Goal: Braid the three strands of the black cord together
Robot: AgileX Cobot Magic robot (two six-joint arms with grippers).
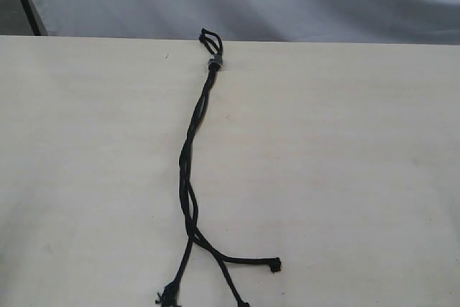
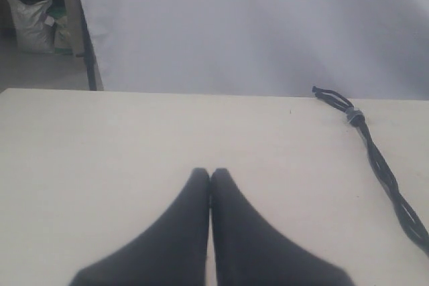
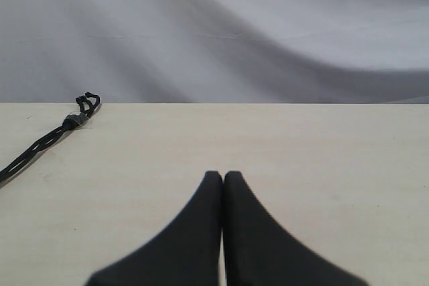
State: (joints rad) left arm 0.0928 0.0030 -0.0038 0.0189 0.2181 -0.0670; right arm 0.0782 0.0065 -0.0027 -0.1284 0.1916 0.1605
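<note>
- Loose ends of the three strands (image 1: 191,234) lie nearest, fanned apart on the pale table (image 1: 345,177). One ends in a knot to the right.
- Above the fan the strands are loosely interlaced into a single line up to a small grey band (image 1: 214,63).
- Black cord (image 1: 194,127) runs down the middle of the table, with its short loops (image 1: 210,37) at the far edge.
- Two strand tips meet the picture's lower edge; the middle one is cut off, the left one looks frayed.
- Left gripper (image 2: 210,173): jaws together, nothing between them, over bare table, well apart from the cord.
- Right gripper (image 3: 223,175): jaws together, likewise empty.
- Neither arm shows in the exterior view.
</note>
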